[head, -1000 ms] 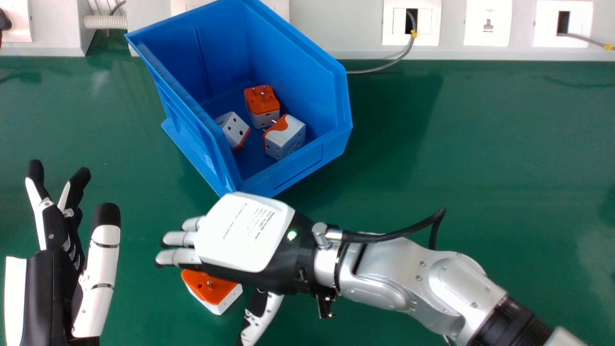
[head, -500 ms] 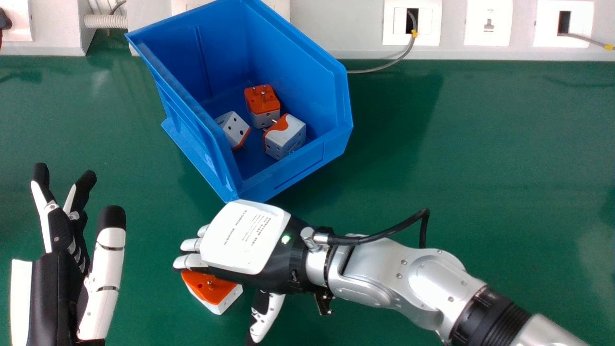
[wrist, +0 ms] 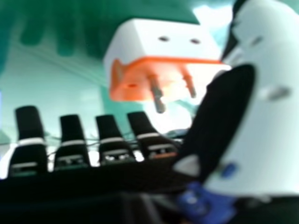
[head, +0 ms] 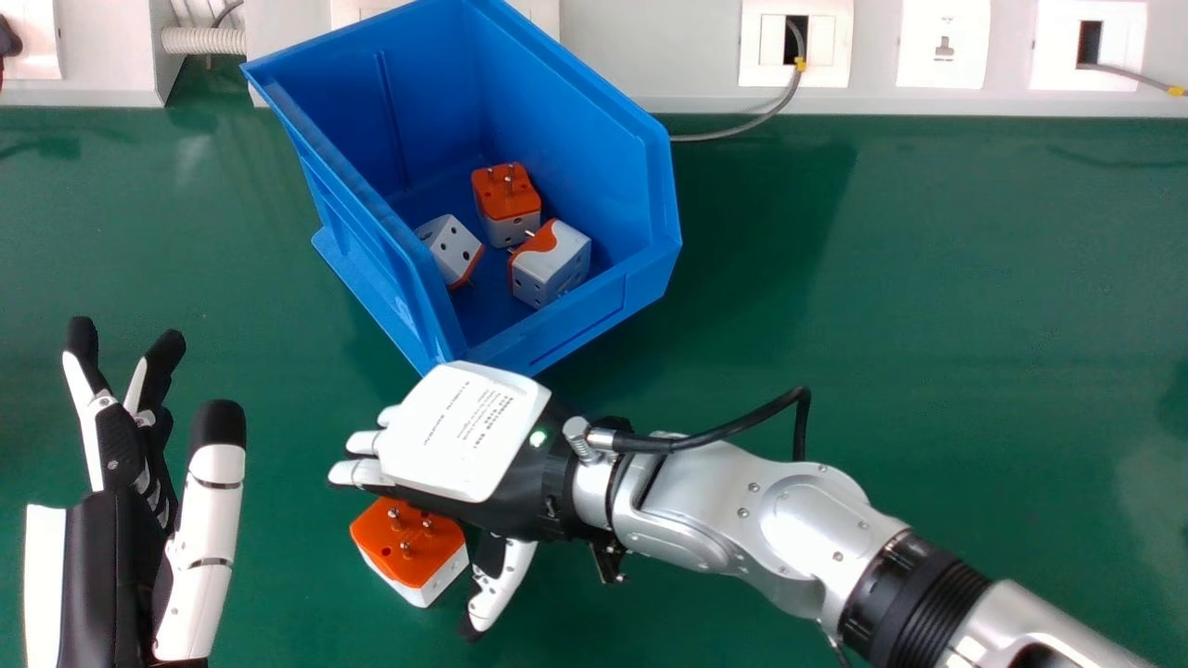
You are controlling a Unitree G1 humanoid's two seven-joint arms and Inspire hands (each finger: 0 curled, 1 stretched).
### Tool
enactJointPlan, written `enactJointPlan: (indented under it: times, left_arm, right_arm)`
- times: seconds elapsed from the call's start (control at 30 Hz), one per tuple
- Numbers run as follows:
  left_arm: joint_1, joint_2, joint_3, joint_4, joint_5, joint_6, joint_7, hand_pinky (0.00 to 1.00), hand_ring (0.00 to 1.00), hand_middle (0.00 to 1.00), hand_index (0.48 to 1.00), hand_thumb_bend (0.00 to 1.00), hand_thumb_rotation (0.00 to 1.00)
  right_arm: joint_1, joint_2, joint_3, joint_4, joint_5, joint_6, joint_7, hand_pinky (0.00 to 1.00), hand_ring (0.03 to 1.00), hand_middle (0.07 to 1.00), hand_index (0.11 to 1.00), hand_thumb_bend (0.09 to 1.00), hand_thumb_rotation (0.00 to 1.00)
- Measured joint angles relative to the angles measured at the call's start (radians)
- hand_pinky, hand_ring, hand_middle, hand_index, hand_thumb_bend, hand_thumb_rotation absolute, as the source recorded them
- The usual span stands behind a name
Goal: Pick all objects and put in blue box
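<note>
My right hand (head: 464, 431) is palm down with its fingers and thumb open, just behind an orange-and-white plug adapter (head: 408, 543) on the table, whose pins point up. In the right hand view the adapter (wrist: 159, 42) lies beyond the open hand (wrist: 233, 116), between fingertips and thumb, not held. The blue box (head: 575, 83) stands behind the hand. Inside it are three adapters: one with its orange face up (head: 507, 199), one tilted (head: 549, 264) and one near the left wall (head: 450, 249). My left hand (head: 116, 455) is open at the left, holding nothing.
The green table (head: 928, 278) extends widely to the right of the box. Along its back edge runs a white panel with sockets (head: 794, 42). A grey cable (head: 742, 128) comes down from it behind the box's right side.
My right hand and forearm have shifted left, and the hand now sits slightly farther back, uncovering more of the loose adapter. The left hand has drifted slightly right and nearer.
</note>
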Motion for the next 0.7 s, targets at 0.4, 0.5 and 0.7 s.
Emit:
enactJointPlan:
  times: [0.4, 0.5, 0.7]
  left_arm:
    - [0.015, -0.026, -0.009, 0.0, 0.017, -0.022, 0.009, 0.97, 0.97, 0.94, 0.934, 0.44, 0.79]
    - [0.017, -0.036, -0.01, 0.0, 0.017, -0.022, 0.015, 0.97, 0.97, 0.94, 0.933, 0.43, 0.78]
    - [0.018, -0.041, -0.016, 0.0, 0.017, -0.028, 0.019, 0.97, 0.96, 0.94, 0.929, 0.53, 0.81]
  right_arm:
    - [-0.01, 0.013, 0.044, 0.072, -0.021, 0.026, -0.067, 0.71, 0.84, 0.863, 0.839, 0.573, 0.43]
    - [-0.01, 0.014, 0.058, 0.076, -0.023, 0.033, -0.084, 0.7, 0.828, 0.85, 0.825, 0.556, 0.27]
    - [-0.015, 0.031, 0.078, 0.124, -0.029, 0.036, -0.201, 0.51, 0.58, 0.604, 0.578, 0.608, 0.01]
